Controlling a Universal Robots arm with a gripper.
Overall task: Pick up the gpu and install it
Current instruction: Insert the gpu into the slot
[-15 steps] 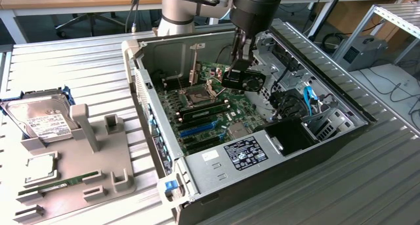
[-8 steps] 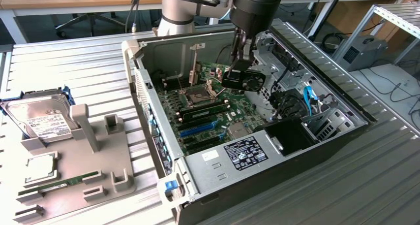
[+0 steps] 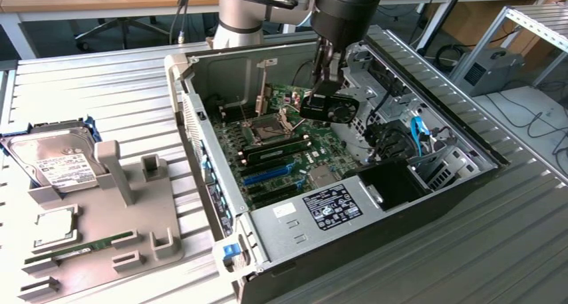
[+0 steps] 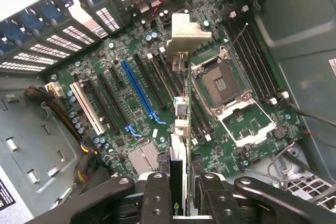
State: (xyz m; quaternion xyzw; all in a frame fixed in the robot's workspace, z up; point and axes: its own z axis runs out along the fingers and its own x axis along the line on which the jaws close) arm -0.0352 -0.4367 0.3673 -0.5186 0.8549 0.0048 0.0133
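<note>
The gripper [image 4: 181, 192], clamped on the gpu [image 4: 181, 124], held it edge-on above the motherboard [image 4: 131, 103], apparently for slotting in.

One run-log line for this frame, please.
gripper: shut on gpu | gpu: edge-on, hanging above motherboard inside open PC case | seated: not yet

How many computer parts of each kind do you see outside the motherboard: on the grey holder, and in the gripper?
Hard drive, on the grey holder: 1
CPU chip, on the holder: 1
RAM stick, on the holder: 1
gpu, held in the gripper above the motherboard: 1
Total: 4
</note>
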